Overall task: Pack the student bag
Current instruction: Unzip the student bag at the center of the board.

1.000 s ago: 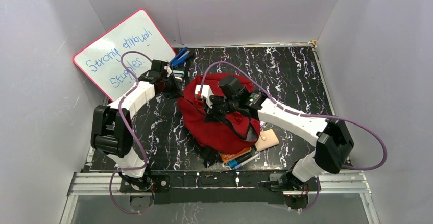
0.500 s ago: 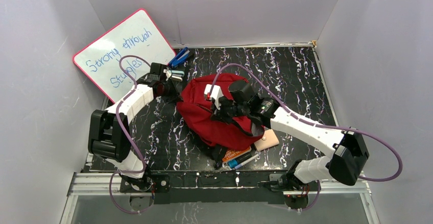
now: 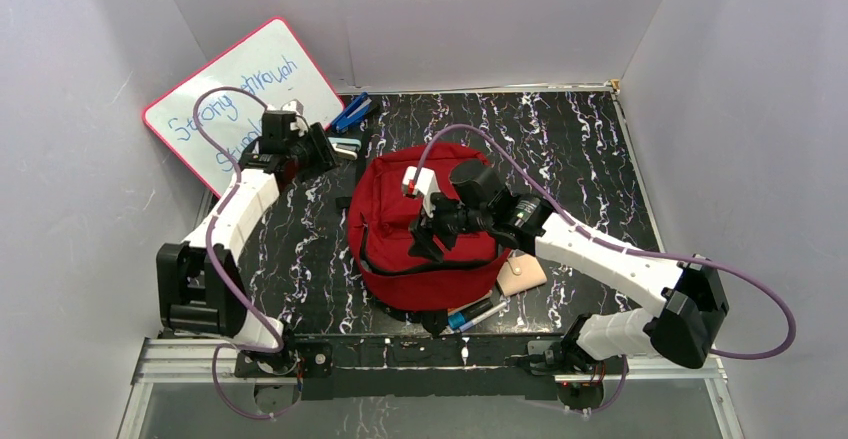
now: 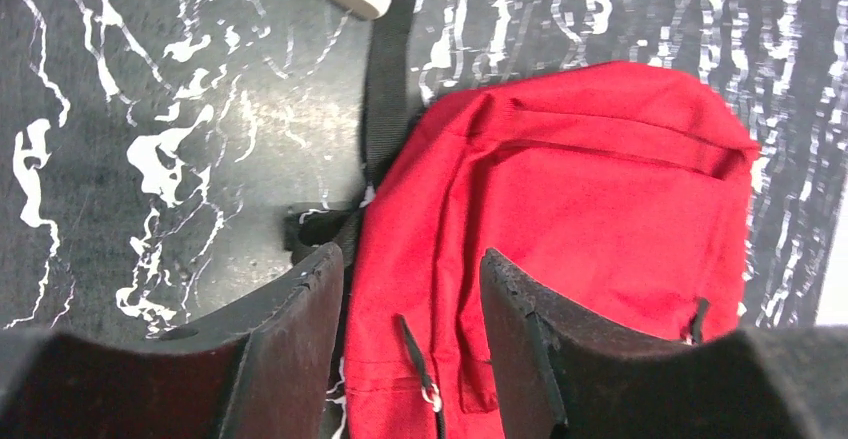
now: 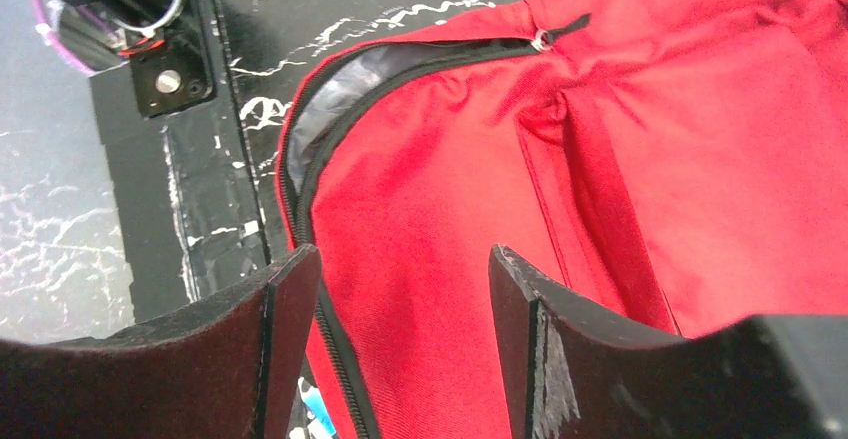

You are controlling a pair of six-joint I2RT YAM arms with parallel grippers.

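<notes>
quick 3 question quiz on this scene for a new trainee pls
1. True or false: the right fingers are clamped on the student bag.
2. What lies on the table against the bag's right edge in the top view? A) a beige wallet B) a mug C) scissors
3. Fill in: the bag's main zipper is ____ (shut / partly open).

Key
1. False: they stand open, with nothing between them.
2. A
3. Partly open; grey lining shows inside.
</notes>
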